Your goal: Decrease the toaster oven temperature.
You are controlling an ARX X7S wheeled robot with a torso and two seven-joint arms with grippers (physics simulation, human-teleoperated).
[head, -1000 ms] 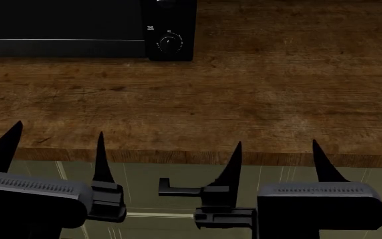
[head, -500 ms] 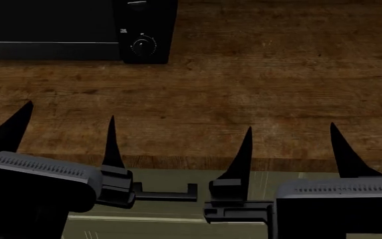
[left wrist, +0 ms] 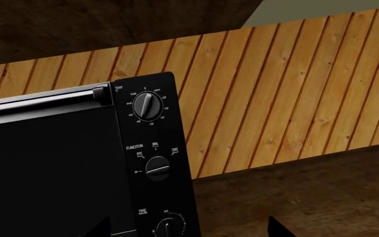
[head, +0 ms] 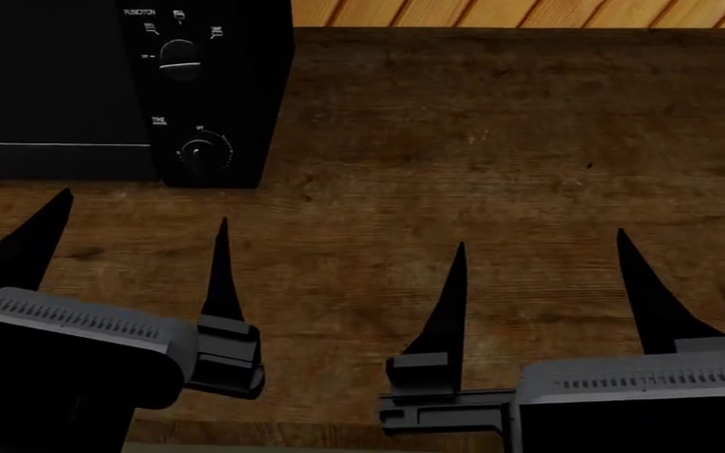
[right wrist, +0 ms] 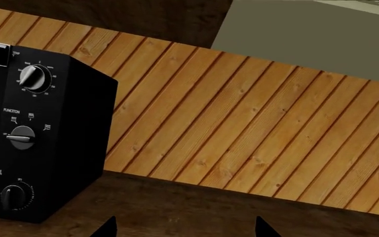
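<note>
Both grippers had come forward over the wooden countertop (head: 489,142) since the earlier frames, when they hung near its front edge, and the toaster oven (head: 73,104) now sat lower and further left in the head view, with its FUNCTION knob (head: 178,54) newly in sight above the TIME knob (head: 201,153). That oven stood at the back of the countertop against a slatted wood wall (left wrist: 288,98).

Relative to the oven, the left gripper (head: 129,236) hovered just in front of the door and control panel, its fingers spread wide apart and holding nothing. Off to the oven's right, well apart from it, the right gripper (head: 539,274) hung over bare wood with its fingers likewise parted and empty.

From the left wrist view the temperature knob (left wrist: 148,105) showed at the top of the control panel, above the other two knobs and just beside the end of the silver door handle (left wrist: 41,101). Neither gripper touched any knob.
</note>
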